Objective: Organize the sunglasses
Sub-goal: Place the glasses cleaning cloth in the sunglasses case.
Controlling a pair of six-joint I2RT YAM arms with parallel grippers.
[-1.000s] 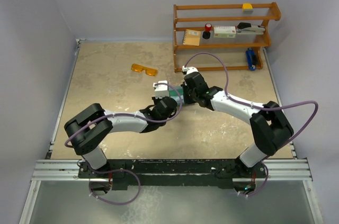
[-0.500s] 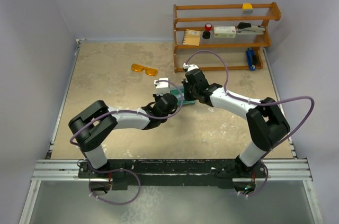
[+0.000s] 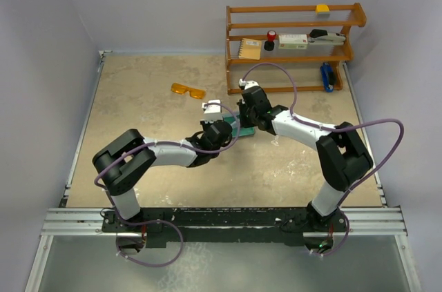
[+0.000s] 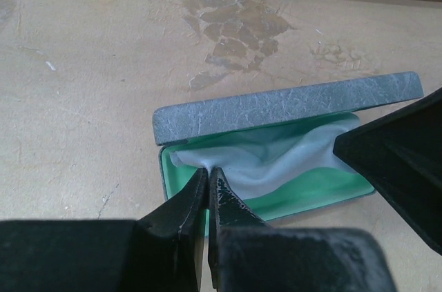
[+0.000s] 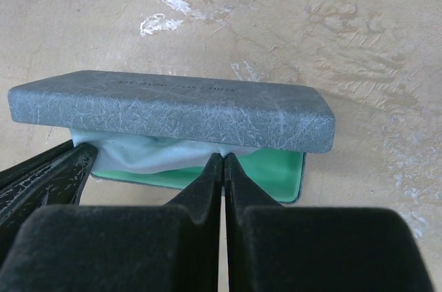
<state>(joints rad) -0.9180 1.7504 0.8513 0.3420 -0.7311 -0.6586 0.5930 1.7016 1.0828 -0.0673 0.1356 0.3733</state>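
Sunglasses (image 3: 188,90) flat on table (image 3: 138,112), far left of centre, well apart from both arms, nothing touching them. Left gripper (image 4: 208,176) clenched, tips pinching left corner of pale blue cloth (image 4: 276,154). Cloth lies stretched inside blue-grey case (image 4: 290,105) mid-table, lid part-raised, teal lining showing. Right gripper (image 5: 223,162) also clenched, tips pinching cloth's other end just under lid edge. Wooden rack (image 3: 293,47) far right, small items on shelves.

Amber sunglasses (image 3: 188,90), grey-teal case (image 4: 286,109), pale-blue cloth (image 4: 276,157)
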